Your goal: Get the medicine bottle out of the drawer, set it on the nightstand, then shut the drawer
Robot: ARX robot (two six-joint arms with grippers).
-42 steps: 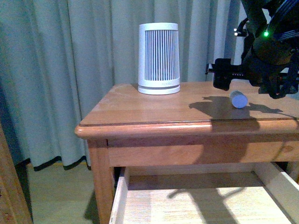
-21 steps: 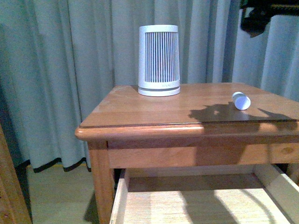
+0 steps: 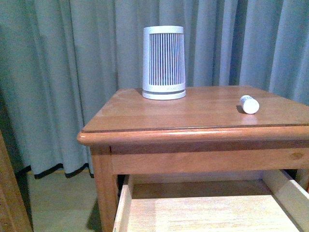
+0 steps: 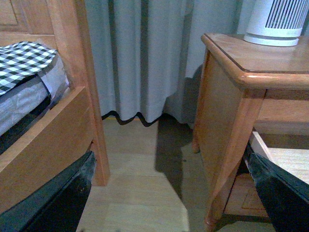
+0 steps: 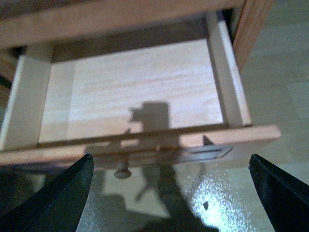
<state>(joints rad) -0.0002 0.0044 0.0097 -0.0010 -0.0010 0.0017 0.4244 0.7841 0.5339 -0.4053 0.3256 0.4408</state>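
Observation:
The medicine bottle [image 3: 249,104] lies on its side on the right part of the nightstand [image 3: 193,133] top, with nothing touching it. The upper drawer [image 3: 123,203] is pulled out below, and its pale interior is empty. Neither arm shows in the front view. The right wrist view looks down into the open drawer [image 5: 227,96], with its front panel and round knob [image 5: 122,169] nearest. My right gripper [image 5: 169,208] is open and empty above the floor in front of the knob. My left gripper [image 4: 166,212] is open and empty, low beside the nightstand's left side [image 4: 227,111].
A large white ribbed cylinder [image 3: 164,63] stands at the back of the nightstand top. Grey curtains [image 3: 72,72] hang behind. A wooden bed frame [image 4: 58,121] with a checked cover stands left of the nightstand, with a strip of wood floor [image 4: 145,193] between.
The right arm, which hung over the nightstand top by the bottle, has moved down in front of the open drawer, out of the front view. The bottle stays lying on the top.

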